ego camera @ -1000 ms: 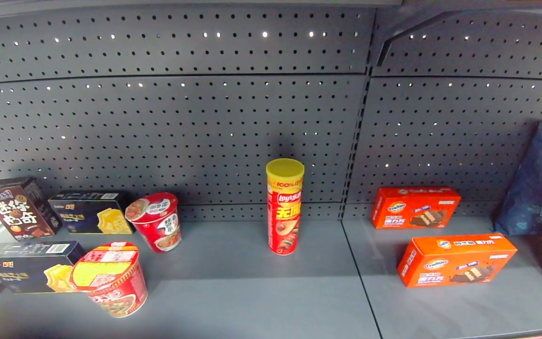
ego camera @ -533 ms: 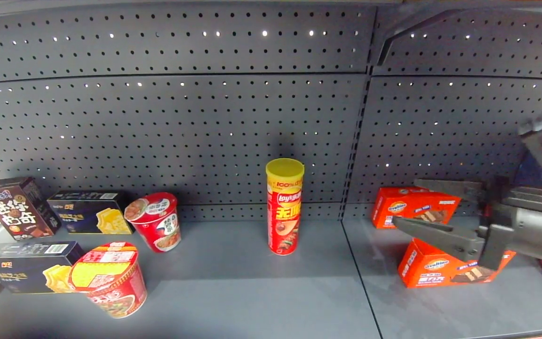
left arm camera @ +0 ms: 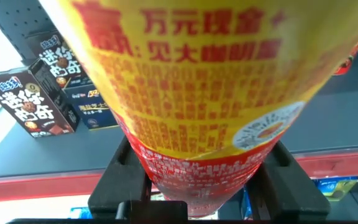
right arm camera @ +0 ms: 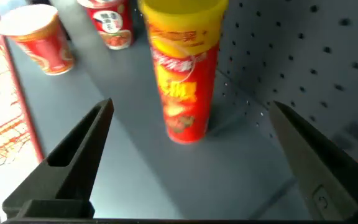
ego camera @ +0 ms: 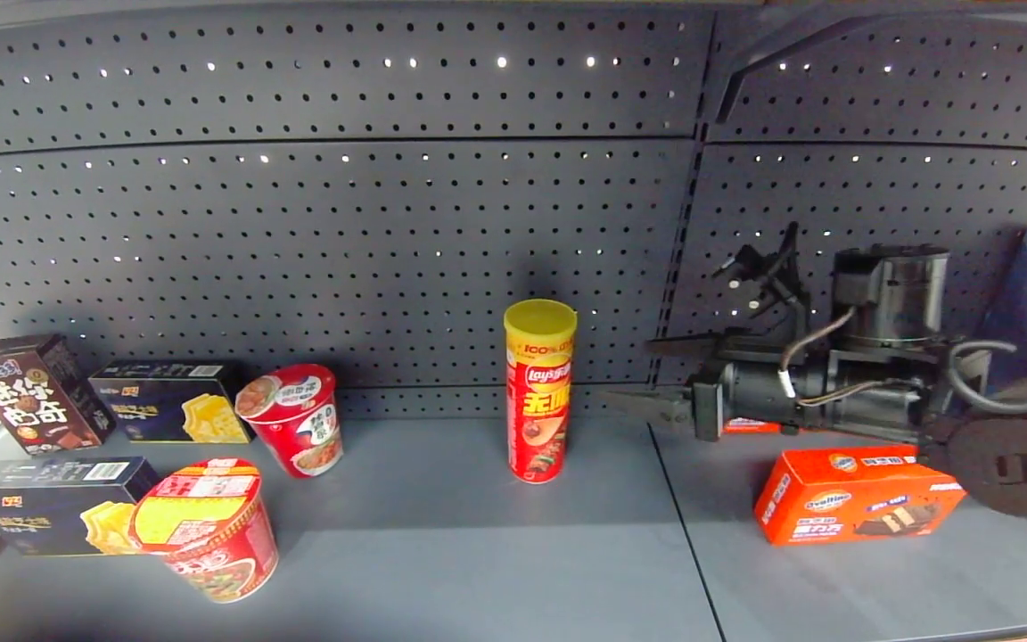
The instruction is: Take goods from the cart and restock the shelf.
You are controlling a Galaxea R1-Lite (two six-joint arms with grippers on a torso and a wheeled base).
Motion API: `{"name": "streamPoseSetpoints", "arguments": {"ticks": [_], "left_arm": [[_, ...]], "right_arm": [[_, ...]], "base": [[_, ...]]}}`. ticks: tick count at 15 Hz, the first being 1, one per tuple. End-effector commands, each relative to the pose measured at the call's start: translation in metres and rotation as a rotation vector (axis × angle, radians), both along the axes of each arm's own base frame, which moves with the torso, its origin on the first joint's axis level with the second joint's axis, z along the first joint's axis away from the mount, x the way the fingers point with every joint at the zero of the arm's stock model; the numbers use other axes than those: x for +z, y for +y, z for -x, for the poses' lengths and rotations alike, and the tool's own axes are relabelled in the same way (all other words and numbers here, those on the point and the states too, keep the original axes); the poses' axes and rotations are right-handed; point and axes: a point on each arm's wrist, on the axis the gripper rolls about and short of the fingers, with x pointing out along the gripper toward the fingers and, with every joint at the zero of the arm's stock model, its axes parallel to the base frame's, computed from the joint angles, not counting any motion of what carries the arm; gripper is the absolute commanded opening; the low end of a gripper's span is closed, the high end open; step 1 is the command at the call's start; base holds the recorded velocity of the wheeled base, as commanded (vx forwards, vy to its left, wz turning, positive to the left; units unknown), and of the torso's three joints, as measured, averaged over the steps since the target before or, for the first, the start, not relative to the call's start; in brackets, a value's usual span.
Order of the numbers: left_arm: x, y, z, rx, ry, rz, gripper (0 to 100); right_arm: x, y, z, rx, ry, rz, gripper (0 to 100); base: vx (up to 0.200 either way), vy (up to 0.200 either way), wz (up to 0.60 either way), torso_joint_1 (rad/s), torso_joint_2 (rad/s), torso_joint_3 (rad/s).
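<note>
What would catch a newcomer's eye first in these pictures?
The tall, yellow-lidded red chips can stands upright in the middle of the shelf, near the pegboard. The open right hand points at it from the right. The left hand grips a red-and-yellow cup close to its camera.

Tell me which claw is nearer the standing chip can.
Right. The open right claw points at the chip can from beside it; the left claw, holding a noodle cup, sits off the shelf.
</note>
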Motion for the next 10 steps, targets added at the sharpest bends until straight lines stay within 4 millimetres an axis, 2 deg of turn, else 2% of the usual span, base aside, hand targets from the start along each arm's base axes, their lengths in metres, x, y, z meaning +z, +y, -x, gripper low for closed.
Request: {"name": "streamPoseSetpoints", "arguments": {"ticks": [1, 6, 10], "left_arm": [[-0.002, 0.000, -0.001, 0.001, 0.006, 0.000, 0], [-0.003, 0.000, -0.001, 0.001, 0.010, 0.000, 0], [-0.003, 0.000, -0.001, 0.004, 0.010, 0.002, 0]], "right_arm": [[-0.028, 0.020, -0.024, 0.019, 0.055, 0.029, 100], [-0.048, 0.040, -0.040, 0.039, 0.056, 0.039, 100], [-0.061, 0.052, -0.043, 0.049, 0.080, 0.056, 100]], "base": [[0.000, 0.000, 0.00, 0.000, 0.00, 0.000], [0.000, 0.000, 0.00, 0.000, 0.00, 0.000], [0.000, 0.000, 0.00, 0.000, 0.00, 0.000]]}}
